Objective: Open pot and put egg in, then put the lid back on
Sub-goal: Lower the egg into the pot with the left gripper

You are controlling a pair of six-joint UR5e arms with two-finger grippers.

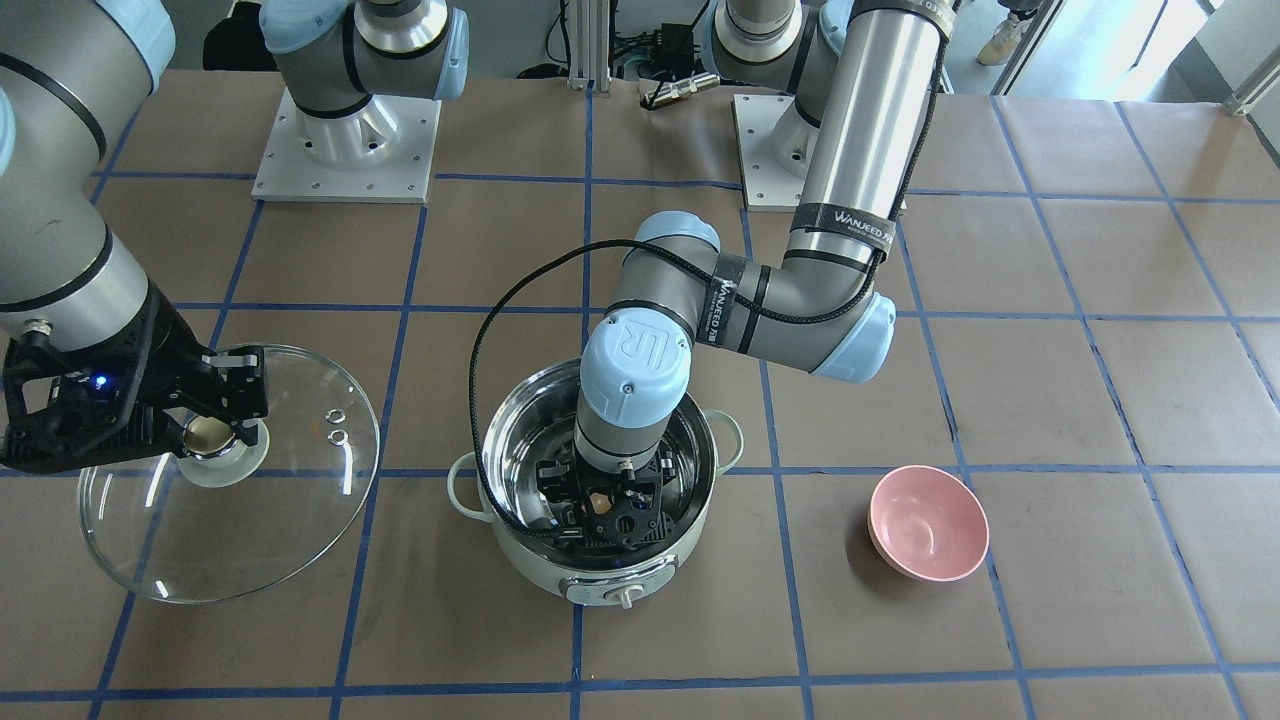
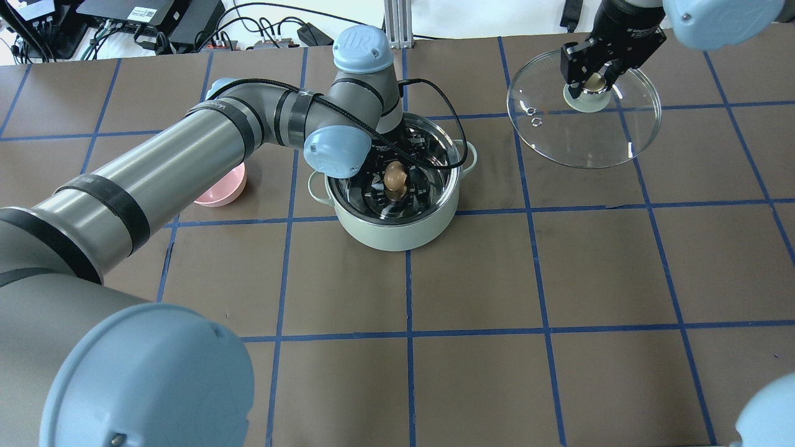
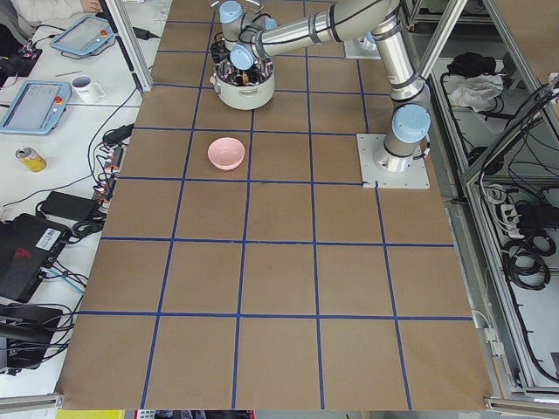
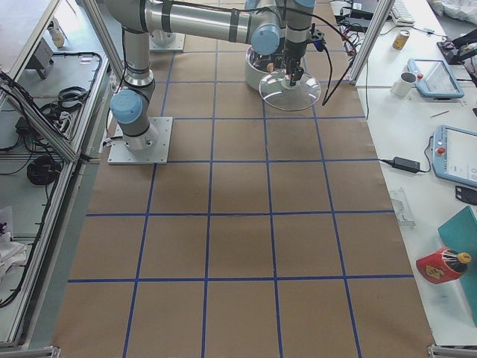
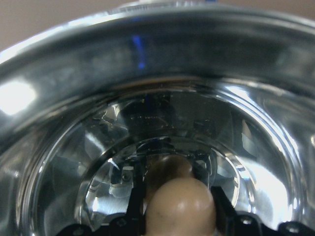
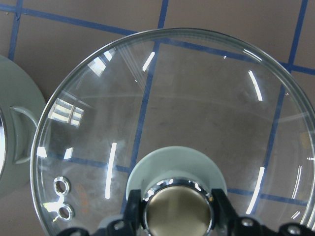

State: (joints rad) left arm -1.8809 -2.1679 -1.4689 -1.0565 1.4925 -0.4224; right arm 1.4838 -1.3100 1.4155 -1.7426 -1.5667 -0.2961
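Note:
The mint-green pot point(image 2: 397, 233) stands open in the middle of the table, and it also shows in the front view point(image 1: 540, 570). My left gripper point(image 2: 395, 186) reaches down inside it, shut on the tan egg point(image 2: 395, 176), which also shows in the front view point(image 1: 597, 503). In the left wrist view the egg point(image 5: 179, 206) sits between the fingers, just above its reflection in the steel bottom point(image 5: 147, 59). My right gripper point(image 2: 595, 84) is shut on the beige knob of the glass lid point(image 2: 584, 136) and holds it beside the pot. The wrist view shows the jaws around the knob point(image 6: 177, 211).
A pink bowl point(image 1: 928, 522) sits on the table on the pot's other side, and it shows by my left arm in the overhead view point(image 2: 220, 189). The pot's front knob point(image 1: 627, 597) faces the operators' side. My left arm's cable loops over the pot's rim.

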